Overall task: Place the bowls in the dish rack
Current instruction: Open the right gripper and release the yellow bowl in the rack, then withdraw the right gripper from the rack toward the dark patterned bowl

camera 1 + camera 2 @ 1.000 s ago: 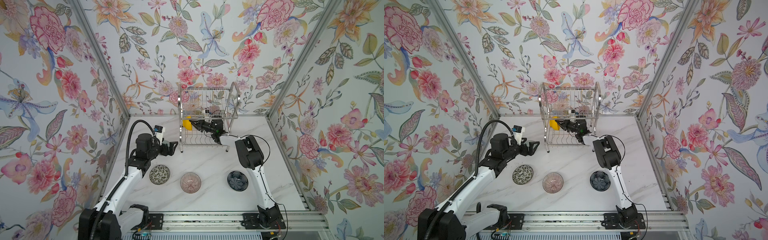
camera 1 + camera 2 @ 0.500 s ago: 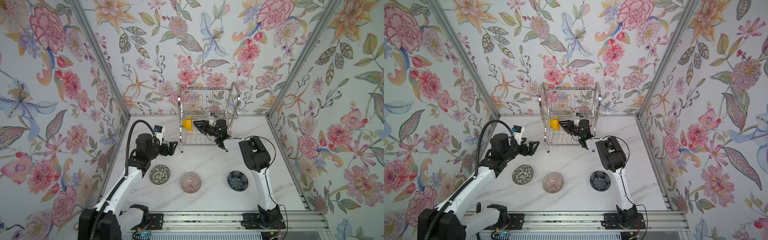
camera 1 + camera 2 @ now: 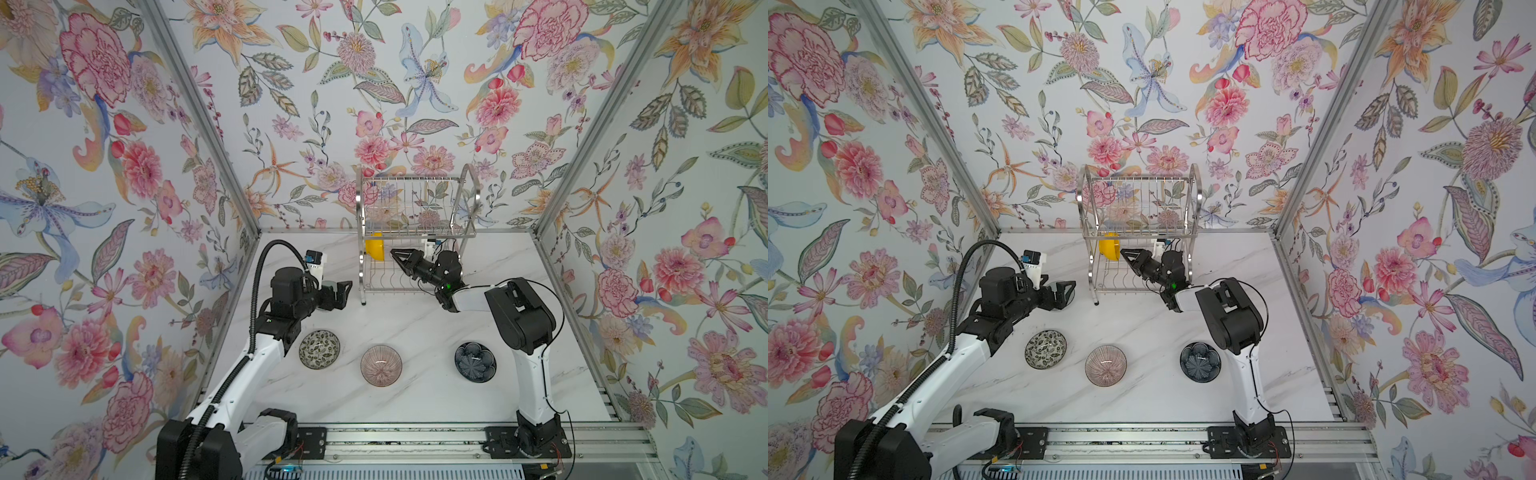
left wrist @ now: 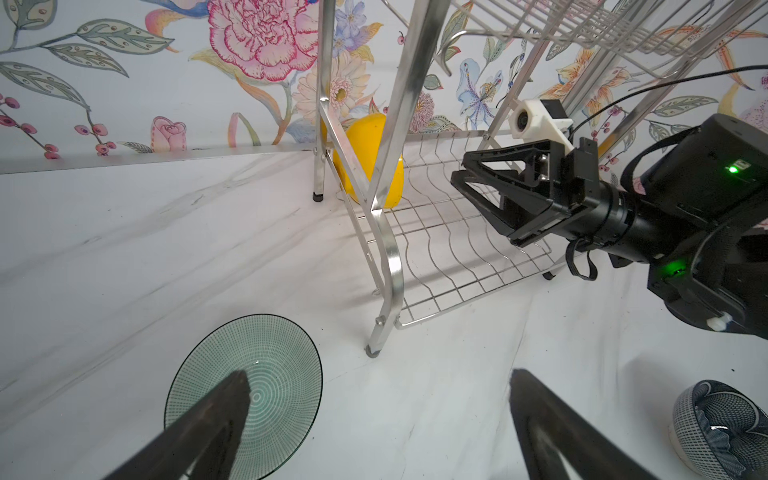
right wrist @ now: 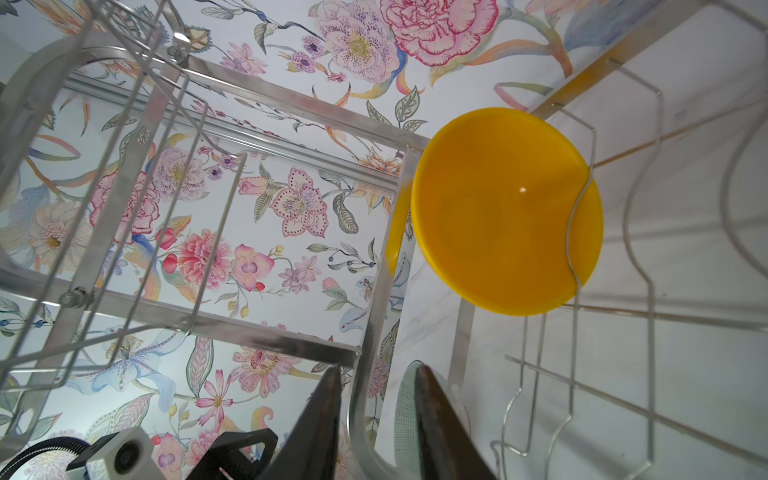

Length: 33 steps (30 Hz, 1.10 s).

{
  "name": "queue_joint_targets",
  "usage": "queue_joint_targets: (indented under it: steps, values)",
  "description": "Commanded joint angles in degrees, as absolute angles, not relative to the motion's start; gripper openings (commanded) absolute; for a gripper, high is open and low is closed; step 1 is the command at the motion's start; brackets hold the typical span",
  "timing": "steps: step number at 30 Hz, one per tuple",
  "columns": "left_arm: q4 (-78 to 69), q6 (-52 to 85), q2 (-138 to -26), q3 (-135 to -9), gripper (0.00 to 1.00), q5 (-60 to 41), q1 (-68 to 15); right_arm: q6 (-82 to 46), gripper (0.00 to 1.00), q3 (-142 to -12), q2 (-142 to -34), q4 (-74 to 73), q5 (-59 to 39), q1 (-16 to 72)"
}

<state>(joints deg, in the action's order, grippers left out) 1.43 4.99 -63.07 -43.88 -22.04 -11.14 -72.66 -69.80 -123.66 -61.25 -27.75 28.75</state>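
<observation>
Taking the flowered back wall as twelve o'clock, the dish rack (image 3: 417, 195) stands at twelve on the white marble table (image 3: 419, 324), close to the wall. One bowl is in it. The yellow bowl (image 3: 373, 248) stands on edge in the lower tier at the rack's nine o'clock end, propped among the wavy wires just inside the side frame.

The right pincer (image 3: 394, 252) reaches into that lower tier from four o'clock, with its tips pointing at the yellow bowl. It stops just short of the bowl and does not touch it. Its fingers stand a little apart with nothing between them.

The left pincer (image 3: 345, 290) hangs just outside the rack's nine o'clock leg, spread wide and empty. Under it the pale green bowl (image 4: 276, 365) lies flat on the table, right way up, near that leg. From the wrist camera one finger (image 4: 216, 419) crosses in front of the bowl. It does not touch.

The other three bowls sit in a loose row toward six o'clock, well clear of the rack and of each other, all mouth up. The speckled bowl (image 3: 319, 349) is at seven, close by the left arm's forearm. The pink ribbed bowl (image 3: 381, 365) is at six. The navy bowl (image 3: 475, 361) is at five, beside the right arm's upright link.
</observation>
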Motion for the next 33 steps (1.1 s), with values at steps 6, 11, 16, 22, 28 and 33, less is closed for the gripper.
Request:
queue_joint_targets:
  steps: [6,11,16,22,28,33]
  values:
    - [1.91,5.61,-61.09,-44.65,0.99,-19.79,-10.64,-70.53,0.31,-62.91,-116.90,-64.35,-24.39,30.59]
    - [1.76,5.55,-60.69,-44.57,0.99,-19.51,-10.64,-66.89,0.31,-58.95,-112.29,-61.42,-23.56,31.07]
    - [1.81,5.62,-60.72,-44.61,0.99,-19.42,-10.64,-60.90,0.31,-55.47,-107.91,-56.49,-22.79,33.55]
    - [1.80,5.67,-60.84,-44.58,0.99,-19.14,-10.68,-49.28,0.32,-52.80,-102.42,-43.93,-20.02,36.13]
    - [1.71,5.76,-61.38,-44.69,0.99,-19.39,-10.66,-34.93,0.32,-52.50,-96.54,-27.16,-14.58,39.50]
    - [1.68,5.82,-61.68,-44.65,0.99,-19.51,-10.66,-27.11,0.32,-52.10,-92.42,-16.23,-9.10,41.52]
